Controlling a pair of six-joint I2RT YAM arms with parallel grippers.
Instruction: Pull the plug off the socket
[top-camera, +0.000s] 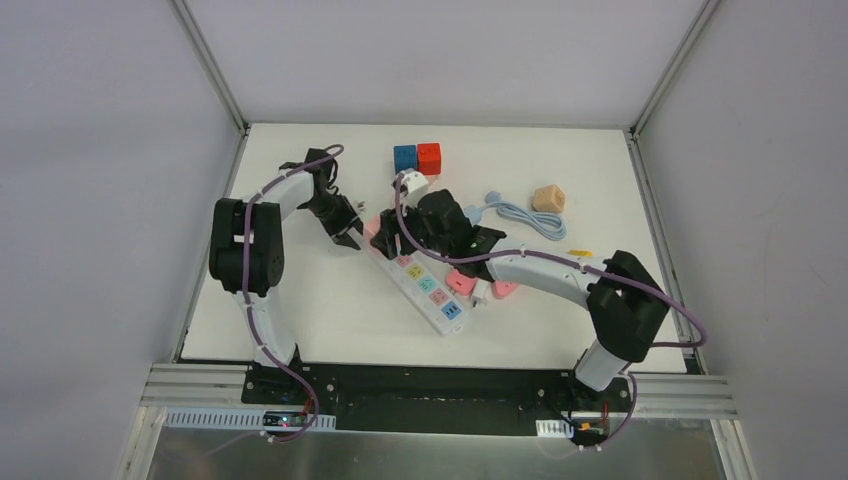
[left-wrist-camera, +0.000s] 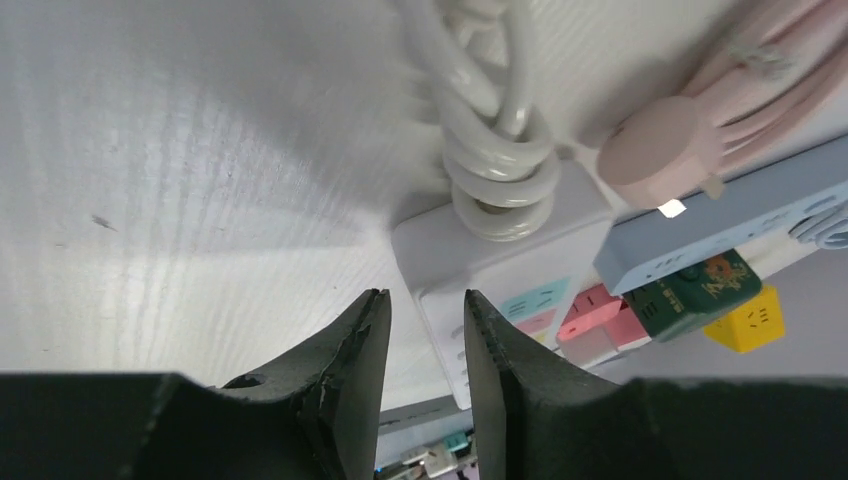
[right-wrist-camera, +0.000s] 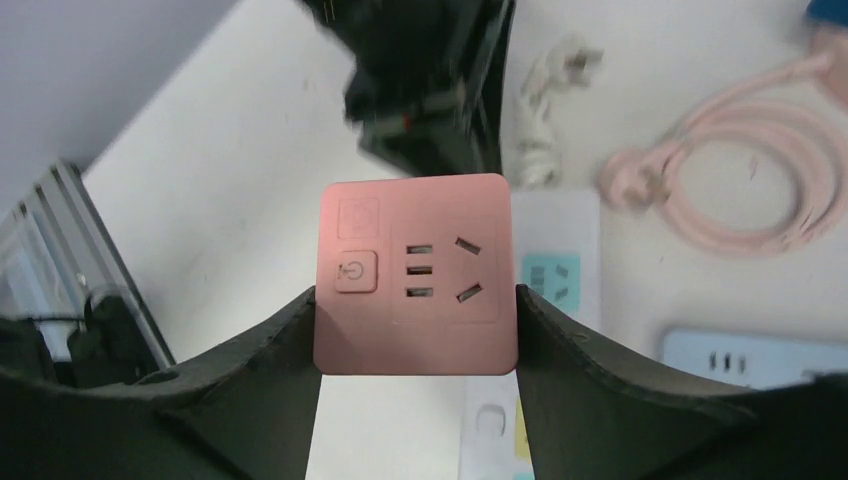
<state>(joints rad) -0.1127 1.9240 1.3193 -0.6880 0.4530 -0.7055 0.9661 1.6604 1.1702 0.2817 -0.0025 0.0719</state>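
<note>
A white power strip (top-camera: 432, 292) with coloured sockets lies slanted in the middle of the table. My right gripper (top-camera: 393, 243) is shut on a pink cube plug adaptor (right-wrist-camera: 415, 275), gripping its two sides. The adaptor sits above the table beside the strip (right-wrist-camera: 555, 275), apart from it. My left gripper (top-camera: 352, 238) is at the strip's cable end (left-wrist-camera: 500, 260). Its fingers (left-wrist-camera: 425, 295) stand narrowly apart with nothing between them. The strip's coiled white cord (left-wrist-camera: 495, 150) lies just beyond.
Blue (top-camera: 404, 157) and red (top-camera: 429, 157) cubes and a tan one (top-camera: 547, 198) stand at the back. A blue cable (top-camera: 520, 215) and a pink coiled cable (right-wrist-camera: 760, 170) lie nearby. Pink adaptors (top-camera: 462, 283) sit against the strip's right side. A pale blue strip (left-wrist-camera: 720, 215) lies alongside.
</note>
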